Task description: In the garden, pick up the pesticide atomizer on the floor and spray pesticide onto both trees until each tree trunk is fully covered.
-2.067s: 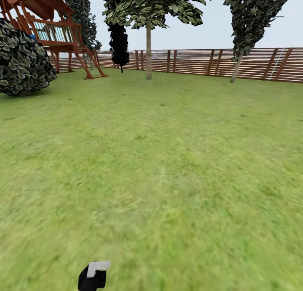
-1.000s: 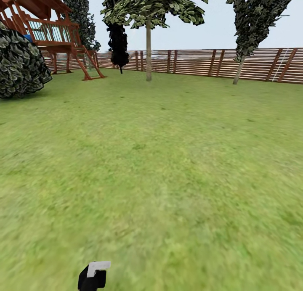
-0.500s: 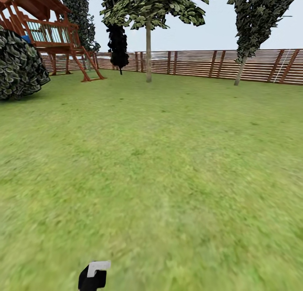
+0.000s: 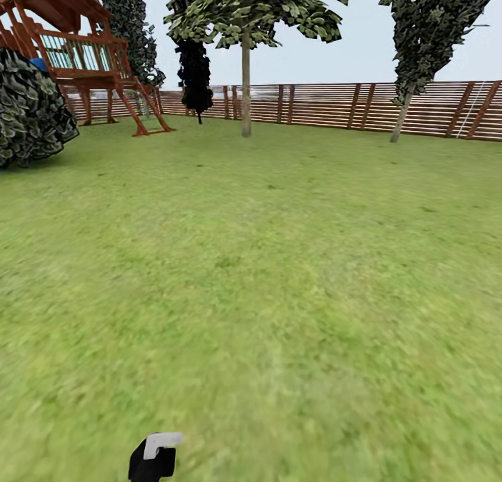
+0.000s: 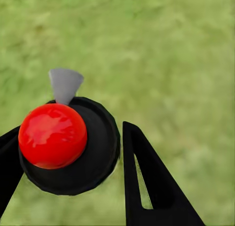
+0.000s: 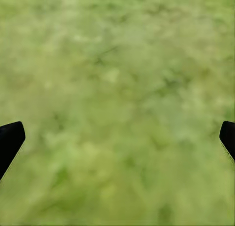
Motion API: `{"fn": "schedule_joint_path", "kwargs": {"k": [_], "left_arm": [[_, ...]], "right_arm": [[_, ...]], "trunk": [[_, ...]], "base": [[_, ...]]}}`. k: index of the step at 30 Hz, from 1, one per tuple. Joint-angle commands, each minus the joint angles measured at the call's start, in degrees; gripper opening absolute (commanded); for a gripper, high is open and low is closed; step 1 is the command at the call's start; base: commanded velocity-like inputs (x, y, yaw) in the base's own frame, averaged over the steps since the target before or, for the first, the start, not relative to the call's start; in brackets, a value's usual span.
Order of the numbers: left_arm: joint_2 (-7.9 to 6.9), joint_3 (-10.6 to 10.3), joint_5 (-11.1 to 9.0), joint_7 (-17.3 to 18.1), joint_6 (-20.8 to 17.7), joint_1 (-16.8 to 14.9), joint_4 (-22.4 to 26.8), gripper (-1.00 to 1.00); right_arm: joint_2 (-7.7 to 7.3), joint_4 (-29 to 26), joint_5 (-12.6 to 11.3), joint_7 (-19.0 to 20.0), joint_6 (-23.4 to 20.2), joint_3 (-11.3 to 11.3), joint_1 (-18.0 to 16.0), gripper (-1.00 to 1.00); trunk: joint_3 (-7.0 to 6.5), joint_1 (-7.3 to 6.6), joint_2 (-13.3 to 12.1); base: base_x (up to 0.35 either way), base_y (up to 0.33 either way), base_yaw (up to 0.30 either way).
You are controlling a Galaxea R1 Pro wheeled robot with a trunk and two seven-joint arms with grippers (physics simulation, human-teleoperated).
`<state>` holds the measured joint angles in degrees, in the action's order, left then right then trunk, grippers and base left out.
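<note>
While the whole head view spreads slightly outward, so the base is judged driving forward, the atomizer [image 5: 66, 145] is held clamped in the left pincer [image 5: 73, 172]; the right pincer [image 6: 117, 138] is spread empty; the tree trunk [image 4: 245, 85] stands far ahead by the fence [image 4: 328, 106]

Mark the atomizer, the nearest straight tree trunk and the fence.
atomizer [image 5: 53, 136]: left wrist view, red dome top.
tree trunk [image 4: 245, 92]: head view, mid-trunk.
fence [image 4: 328, 106]: head view, slats.

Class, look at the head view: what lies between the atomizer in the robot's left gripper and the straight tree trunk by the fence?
Only bare lawn lies between the atomizer and the tree trunk, as the head view shows.
</note>
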<state>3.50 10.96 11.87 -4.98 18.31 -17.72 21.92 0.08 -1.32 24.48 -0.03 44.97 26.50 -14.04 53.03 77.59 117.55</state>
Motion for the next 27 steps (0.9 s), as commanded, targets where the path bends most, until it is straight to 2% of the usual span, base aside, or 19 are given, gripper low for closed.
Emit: {"fn": "schedule_joint_path", "kwargs": {"k": [1, 27], "left_arm": [[0.08, 0.3, 0.6, -0.2, 0.2, 0.0, 0.0, -1.00], [0.17, 0.2, 0.6, -0.2, 0.2, 0.0, -0.1, -1.00]], "right_arm": [[0.01, 0.0, 0.5, 0.0, 0.1, 0.5, 0.0, 1.00], [0.01, 0.0, 0.5, -0.1, 0.1, 0.5, 0.0, 1.00]], "trunk": [[0.05, 0.03, 0.0], [0.05, 0.03, 0.0]], "base": [[0.342, 0.000, 0.000], [0.342, 0.000, 0.000]]}}
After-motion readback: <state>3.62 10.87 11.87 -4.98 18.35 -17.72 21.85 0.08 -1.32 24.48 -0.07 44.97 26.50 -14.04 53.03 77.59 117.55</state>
